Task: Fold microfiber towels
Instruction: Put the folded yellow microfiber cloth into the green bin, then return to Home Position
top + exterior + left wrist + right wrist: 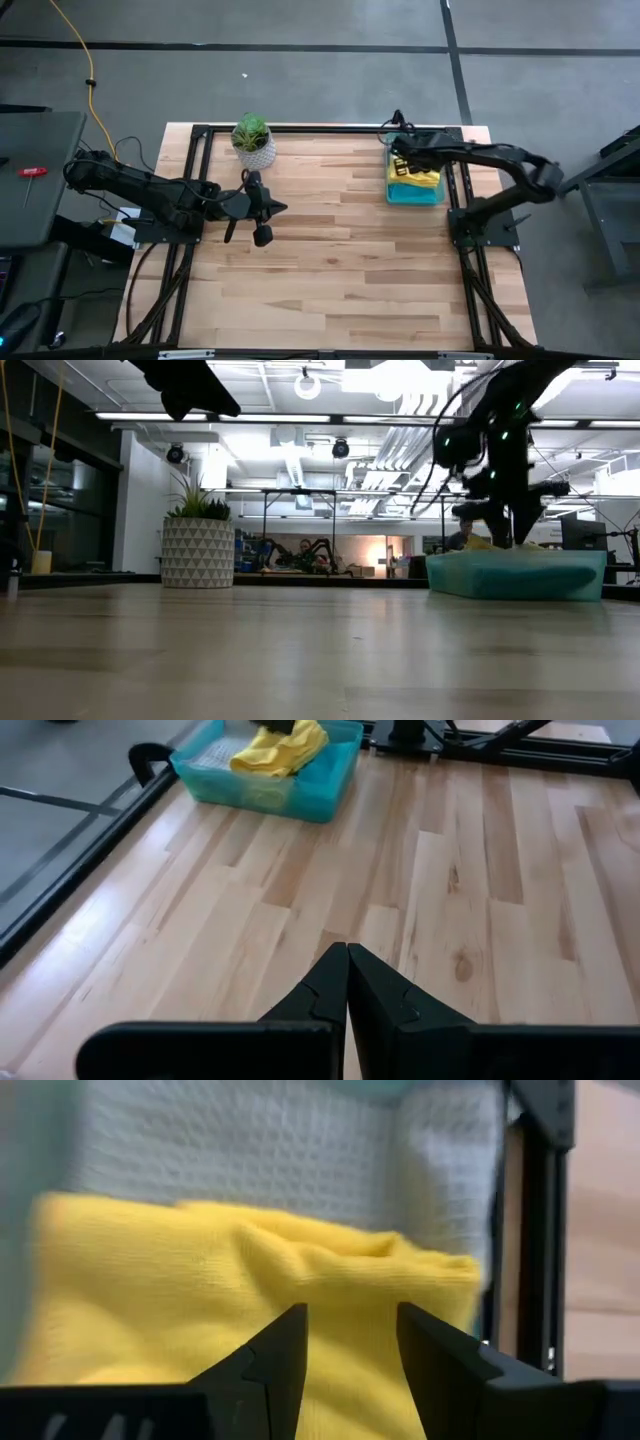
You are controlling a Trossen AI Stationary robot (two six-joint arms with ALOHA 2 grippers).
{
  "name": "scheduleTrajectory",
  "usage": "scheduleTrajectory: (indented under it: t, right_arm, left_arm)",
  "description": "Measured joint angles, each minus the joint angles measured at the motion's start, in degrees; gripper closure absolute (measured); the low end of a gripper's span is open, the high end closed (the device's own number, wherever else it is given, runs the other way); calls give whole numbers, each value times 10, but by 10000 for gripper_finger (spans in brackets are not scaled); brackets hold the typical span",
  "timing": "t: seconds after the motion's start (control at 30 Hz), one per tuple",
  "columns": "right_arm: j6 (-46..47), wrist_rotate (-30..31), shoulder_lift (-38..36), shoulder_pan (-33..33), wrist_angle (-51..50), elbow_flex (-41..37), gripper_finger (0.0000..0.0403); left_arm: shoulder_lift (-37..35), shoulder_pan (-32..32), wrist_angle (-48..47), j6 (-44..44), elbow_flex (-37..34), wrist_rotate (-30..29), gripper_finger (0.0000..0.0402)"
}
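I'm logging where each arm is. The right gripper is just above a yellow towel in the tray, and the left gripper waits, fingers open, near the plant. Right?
Not quite: the left gripper's fingers are shut, pressed together in the left wrist view. The rest holds: the right gripper is just above a yellow towel in the tray, and the left gripper waits near the plant.

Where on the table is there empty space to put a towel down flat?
The bare wood between the plant and the tray, and all of the near half. It is crowded inside the tray, where the right gripper is just above a yellow towel.
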Motion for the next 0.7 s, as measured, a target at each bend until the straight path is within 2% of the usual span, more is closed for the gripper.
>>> scheduleTrajectory:
  t: [0.17, 0.37, 0.47, 0.57, 0.7]
  right_arm:
    - [-1, 1, -132, 54, 15, 0, 257]
    - [-59, -25, -254, 189, 180, 0, 257]
    - [-109, -29, -268, 258, 269, 0, 260]
    - [-133, -26, -257, 315, 317, 0, 283]
    - [-119, 0, -228, 373, 317, 0, 368]
  left_arm:
    - [0, 0, 17, 27, 0, -27, 401]
    - [-4, 0, 89, 77, 0, -26, 401]
    - [-19, 0, 123, 80, 0, -17, 401]
    - [-52, 0, 141, 80, 0, 6, 401]
    - [-106, 0, 138, 53, 1, 20, 401]
